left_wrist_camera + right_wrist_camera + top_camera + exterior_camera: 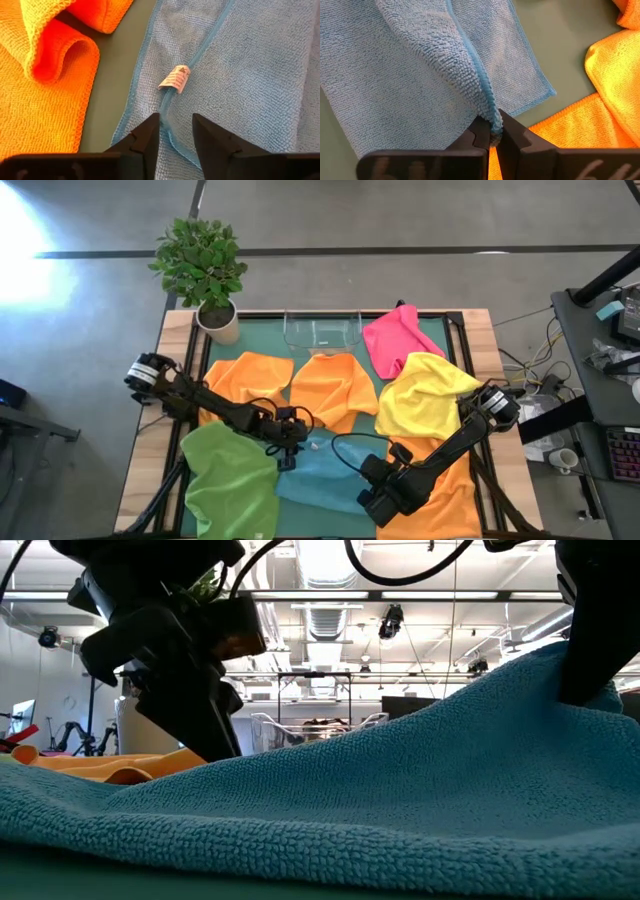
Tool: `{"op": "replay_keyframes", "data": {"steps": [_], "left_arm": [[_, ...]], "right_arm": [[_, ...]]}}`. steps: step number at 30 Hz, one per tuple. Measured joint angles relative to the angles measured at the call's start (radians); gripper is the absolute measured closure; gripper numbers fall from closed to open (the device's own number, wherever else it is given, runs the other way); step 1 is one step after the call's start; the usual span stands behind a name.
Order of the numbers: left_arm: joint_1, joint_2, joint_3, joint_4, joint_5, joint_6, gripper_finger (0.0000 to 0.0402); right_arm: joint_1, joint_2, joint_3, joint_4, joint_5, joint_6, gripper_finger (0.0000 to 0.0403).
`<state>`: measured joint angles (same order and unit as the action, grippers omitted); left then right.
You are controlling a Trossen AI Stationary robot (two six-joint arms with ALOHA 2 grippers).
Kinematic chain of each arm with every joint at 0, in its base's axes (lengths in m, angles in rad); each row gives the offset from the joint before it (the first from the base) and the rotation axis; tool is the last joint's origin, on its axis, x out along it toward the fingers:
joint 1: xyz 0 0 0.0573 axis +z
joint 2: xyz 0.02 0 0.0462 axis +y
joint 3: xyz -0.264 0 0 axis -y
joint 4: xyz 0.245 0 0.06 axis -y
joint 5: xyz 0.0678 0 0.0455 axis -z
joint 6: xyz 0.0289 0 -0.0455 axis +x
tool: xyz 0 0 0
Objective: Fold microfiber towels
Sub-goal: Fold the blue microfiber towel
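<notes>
The light blue towel [325, 470] lies at the near middle of the green table [265, 340], and both arms are on it. The right gripper [494, 134] has its fingers pinched tight on a fold of the towel's hemmed edge, lifting that edge into a ridge; my guess is it holds this side up so the cloth can be drawn over itself. The left gripper [176, 134] hangs just over the opposite hem, fingers partly open and straddling the stitched edge close to the small white label [175, 79], not yet gripping. It looks placed to take a second hold, so the two arms can carry one edge across together.

The other towels wait around it: a green towel [232, 480] at the near left, orange towels [330, 388] behind, a yellow towel [425, 395] and a pink towel [392, 338] toward the far right. None of them looks neatly folded yet.
</notes>
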<state>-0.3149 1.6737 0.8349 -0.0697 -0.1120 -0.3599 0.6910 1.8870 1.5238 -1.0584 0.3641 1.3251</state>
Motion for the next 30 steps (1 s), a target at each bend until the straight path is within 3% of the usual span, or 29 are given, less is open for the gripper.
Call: {"op": "replay_keyframes", "data": {"steps": [7, 20, 25, 30], "left_arm": [[0.001, 0.0, -0.003, 0.001, -0.033, 0.001, 0.0395], [-0.029, -0.096, 0.001, -0.097, -0.052, -0.004, 0.0401], [-0.041, -0.144, 0.0, -0.219, -0.131, -0.047, 0.0401], [-0.04, -0.161, -0.003, -0.237, -0.175, -0.053, 0.0401]], "right_arm": [[0.0, 0.0, 0.0, -0.006, 0.0, -0.001, 0.0394], [0.0, -0.001, 0.0, -0.038, 0.0, 0.01, 0.0394], [-0.006, -0.002, 0.0, -0.04, 0.001, 0.008, 0.0394], [-0.031, -0.002, -0.013, -0.045, 0.001, 0.008, 0.0394]]}}
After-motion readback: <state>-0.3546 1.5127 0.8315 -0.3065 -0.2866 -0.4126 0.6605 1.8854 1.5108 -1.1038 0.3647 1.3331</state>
